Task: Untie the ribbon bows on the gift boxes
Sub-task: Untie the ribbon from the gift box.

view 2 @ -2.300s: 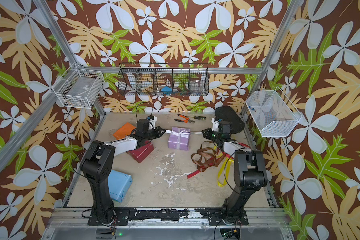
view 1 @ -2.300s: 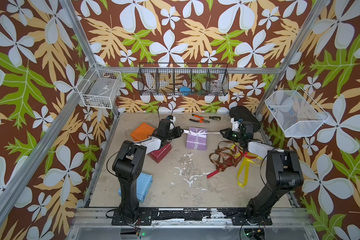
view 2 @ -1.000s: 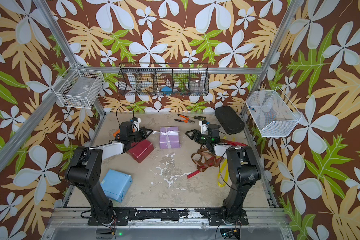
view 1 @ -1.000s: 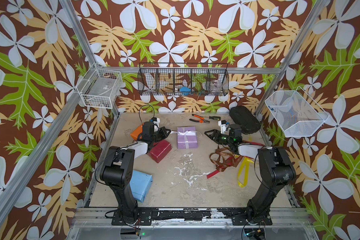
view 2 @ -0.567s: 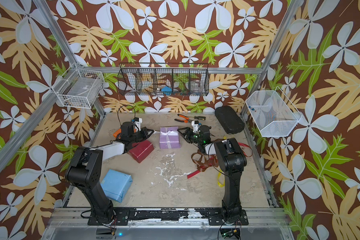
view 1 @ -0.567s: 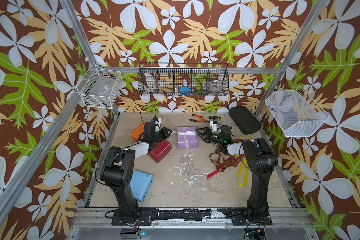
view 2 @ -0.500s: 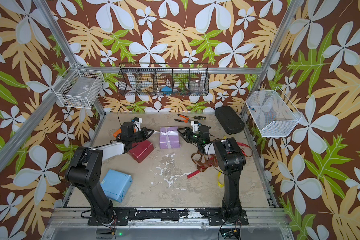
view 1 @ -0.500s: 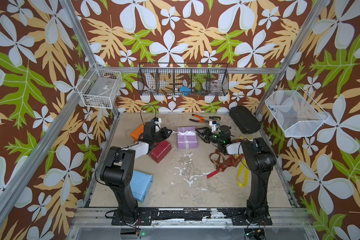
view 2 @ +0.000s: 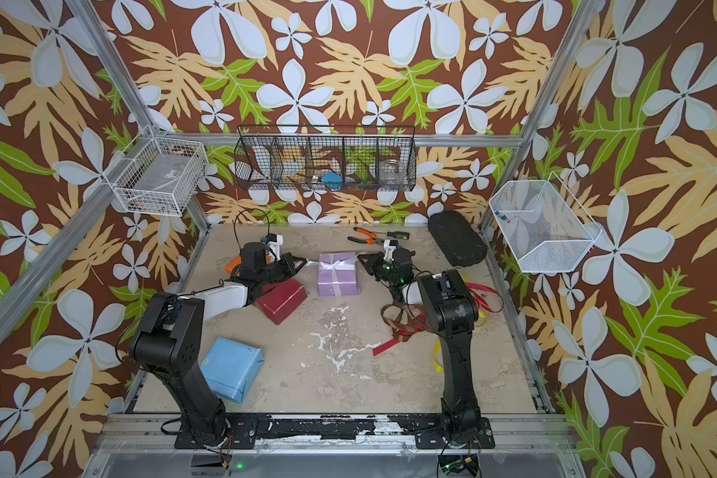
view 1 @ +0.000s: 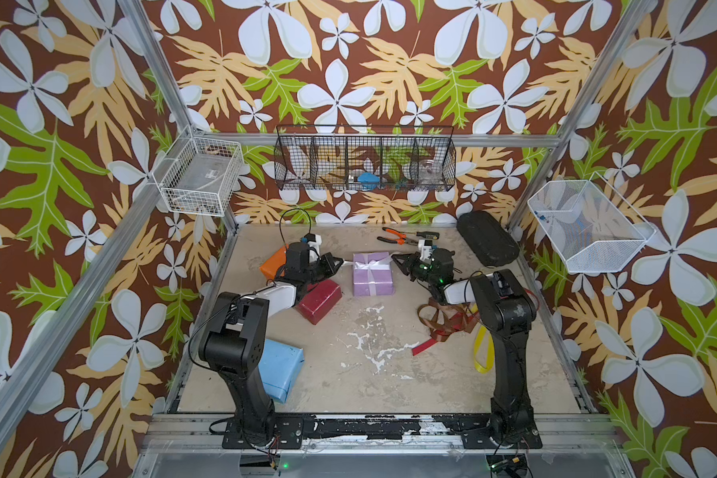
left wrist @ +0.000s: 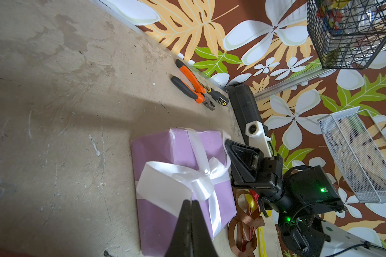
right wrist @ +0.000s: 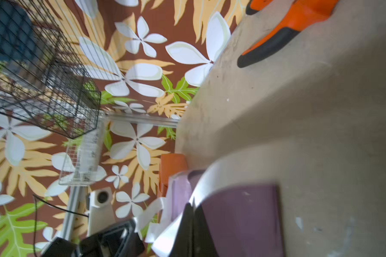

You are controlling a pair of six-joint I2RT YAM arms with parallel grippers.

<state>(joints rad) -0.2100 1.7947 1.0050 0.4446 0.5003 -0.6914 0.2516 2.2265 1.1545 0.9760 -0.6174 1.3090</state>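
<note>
Four boxes: lilac box at back middle, dark red box and orange box by the left claw, blue box in front. One white bow sits on the lilac box; left claw and right claw are each closed on an end of it. Three loose ribbons, brown, red, yellow, lie at right.

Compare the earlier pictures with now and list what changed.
The right claw swung in toward the lilac box and shut on the white ribbon tail at that side. The left claw, shut on the other tail, drew back toward its own side, dragging the box along. The bow remains tied; the dark red box and light blue box stay put.
</note>
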